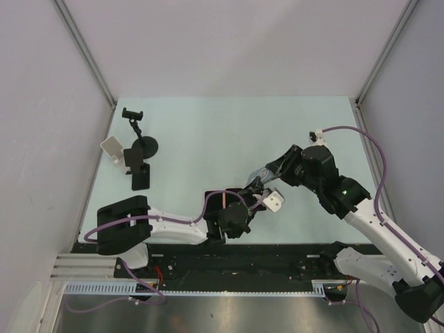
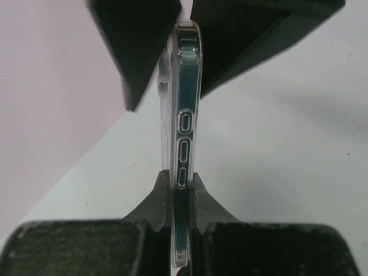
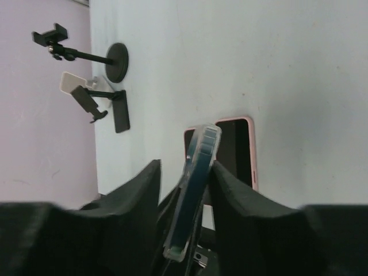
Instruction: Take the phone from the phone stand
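My gripper (image 3: 185,172) pinches a clear-cased phone (image 3: 198,155) edge-on between its dark fingers (image 3: 233,195). Below it, to the left, a pink-cased phone (image 3: 236,149) lies flat on the table (image 3: 287,69). Well apart, at the left, stand a round-based stand (image 3: 117,62) with a clamp, a flat-based stand (image 3: 119,118) with a black cradle and a separate white stand.

No lettering, label, brand mark or number was legible in any view, neither on the clear-cased phone (image 2: 187,115) nor on anything else around it.
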`<state>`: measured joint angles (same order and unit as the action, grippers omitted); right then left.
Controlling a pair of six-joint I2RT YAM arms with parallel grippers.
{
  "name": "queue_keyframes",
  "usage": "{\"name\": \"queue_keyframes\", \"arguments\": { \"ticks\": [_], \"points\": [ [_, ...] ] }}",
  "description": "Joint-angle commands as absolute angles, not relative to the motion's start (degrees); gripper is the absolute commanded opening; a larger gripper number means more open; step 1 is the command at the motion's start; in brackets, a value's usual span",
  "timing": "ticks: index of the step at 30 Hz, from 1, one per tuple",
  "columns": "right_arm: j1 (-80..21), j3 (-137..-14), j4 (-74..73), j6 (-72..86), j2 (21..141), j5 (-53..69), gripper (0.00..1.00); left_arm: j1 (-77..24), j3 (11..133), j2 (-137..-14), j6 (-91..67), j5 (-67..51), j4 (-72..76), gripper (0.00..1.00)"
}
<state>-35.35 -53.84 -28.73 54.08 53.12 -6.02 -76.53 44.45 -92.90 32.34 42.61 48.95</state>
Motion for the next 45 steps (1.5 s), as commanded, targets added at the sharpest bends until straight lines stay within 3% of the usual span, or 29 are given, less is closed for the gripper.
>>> {"name": "queue_keyframes", "arguments": {
  "ticks": [1, 2, 3, 6, 7, 12, 17, 23, 27, 38, 45],
  "points": [
    [-35.6, -54.5, -19.0, 49.8, 50.0, -6.2, 0.50, -76.3, 42.2, -88.2, 23.8, 41.6, 53.5, 0.00],
    [-35.6, -54.5, -18.4, 49.0, 49.7, -6.1, 0.57, -76.3, 41.3, -87.1, 22.9, 41.1, 53.5, 0.00],
    [-35.5, -54.5, -17.6, 47.5, 49.5, -6.2, 0.71, -76.3, 40.7, -86.4, 20.9, 40.2, 53.4, 0.00],
    [-35.3, -54.5, -15.5, 44.2, 48.2, -6.5, 0.96, -76.3, 38.8, -84.1, 16.8, 37.9, 52.4, 0.01],
    [-35.2, -54.5, -15.1, 42.3, 47.6, -6.7, 1.00, -76.2, 38.4, -83.6, 15.6, 37.2, 51.9, 0.00],
    [-35.2, -54.4, -13.3, 33.9, 44.5, -7.1, 1.00, -73.2, 36.0, -78.5, 0.4, 27.4, 45.0, 0.00],
    [-35.4, -50.3, -8.4, 24.8, 40.7, -2.9, 1.00, -63.5, 33.4, -74.4, -17.5, 6.0, 42.3, 0.00],
    [-37.5, -44.0, -2.0, 19.7, 38.2, 1.8, 1.00, -57.4, 33.0, -74.0, -30.6, -8.0, 42.5, 0.00],
    [-41.3, -42.8, -1.1, 18.0, 41.6, -1.0, 1.00, -56.3, 33.1, -74.0, -35.0, -11.1, 43.9, 0.00],
    [-53.6, -42.4, -2.5, 20.9, 49.2, -24.2, 1.00, -54.6, 30.9, -72.8, -40.8, -11.7, 48.3, 0.00],
    [-54.5, -42.4, -6.5, 24.1, 50.6, -31.3, 1.00, -54.3, 30.0, -71.8, -41.5, -10.8, 49.1, 0.00]
  ]
}}
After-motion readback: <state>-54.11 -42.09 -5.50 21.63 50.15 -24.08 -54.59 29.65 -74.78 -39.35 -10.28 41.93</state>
